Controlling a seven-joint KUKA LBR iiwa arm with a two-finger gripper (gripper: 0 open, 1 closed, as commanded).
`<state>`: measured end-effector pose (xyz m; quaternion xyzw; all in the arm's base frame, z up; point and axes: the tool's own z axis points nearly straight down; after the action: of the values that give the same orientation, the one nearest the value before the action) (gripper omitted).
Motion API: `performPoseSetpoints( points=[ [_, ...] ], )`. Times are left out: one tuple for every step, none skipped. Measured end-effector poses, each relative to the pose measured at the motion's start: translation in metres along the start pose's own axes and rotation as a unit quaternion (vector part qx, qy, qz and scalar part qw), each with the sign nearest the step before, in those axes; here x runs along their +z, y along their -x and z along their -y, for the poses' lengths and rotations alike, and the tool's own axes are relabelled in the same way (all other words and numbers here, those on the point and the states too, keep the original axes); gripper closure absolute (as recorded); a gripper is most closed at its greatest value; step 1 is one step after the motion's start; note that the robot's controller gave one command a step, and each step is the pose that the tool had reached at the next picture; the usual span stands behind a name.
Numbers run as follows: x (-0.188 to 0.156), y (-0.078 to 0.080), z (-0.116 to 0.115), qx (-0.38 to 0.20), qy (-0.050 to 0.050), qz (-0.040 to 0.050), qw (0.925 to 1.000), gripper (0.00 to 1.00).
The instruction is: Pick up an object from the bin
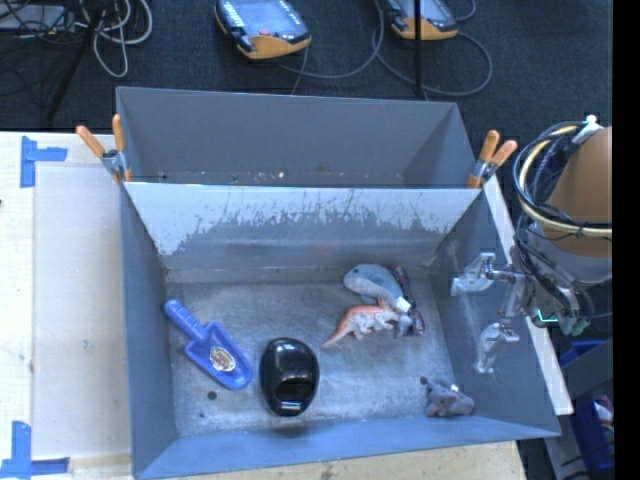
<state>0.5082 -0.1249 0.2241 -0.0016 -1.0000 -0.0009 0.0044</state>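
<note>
The pick has not begun as far as can be judged: the gripper (478, 318) hangs at the right of the frame, above the sloping right wall of the grey metal bin (290, 223), and its two metal fingers (470, 284) look spread well apart with nothing between them. Every thing lies loose on the bin floor, so choosing one, coming down round it, closing and lifting are all left to do. Nearest to the gripper is a small grey lump (447, 400) in the lower right corner of the floor, below the fingers in the frame. To the left of the gripper, near the middle of the floor, lies an orange and white toy dinosaur (368, 321), and just above it, touching or nearly so, a blue-grey soft toy (376, 280) with a small purple piece at its right end. Well apart, at the lower left, a blue scoop (205, 346) lies with something gold-coloured in its bowl, and just beside it a rounded black thing (289, 374), perhaps a computer mouse. No brand, label or writing can be read on any of these
</note>
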Motion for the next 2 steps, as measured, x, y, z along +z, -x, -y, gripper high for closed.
performPoseSetpoints(
  points=[
    [-0.004,0.002,-0.001,-0.002,-0.001,0.0038,1.0,0.0],
    [0.101,0.067,-0.02,-0.083,-0.001,0.0042,0.9965,1.0]
  ],
)
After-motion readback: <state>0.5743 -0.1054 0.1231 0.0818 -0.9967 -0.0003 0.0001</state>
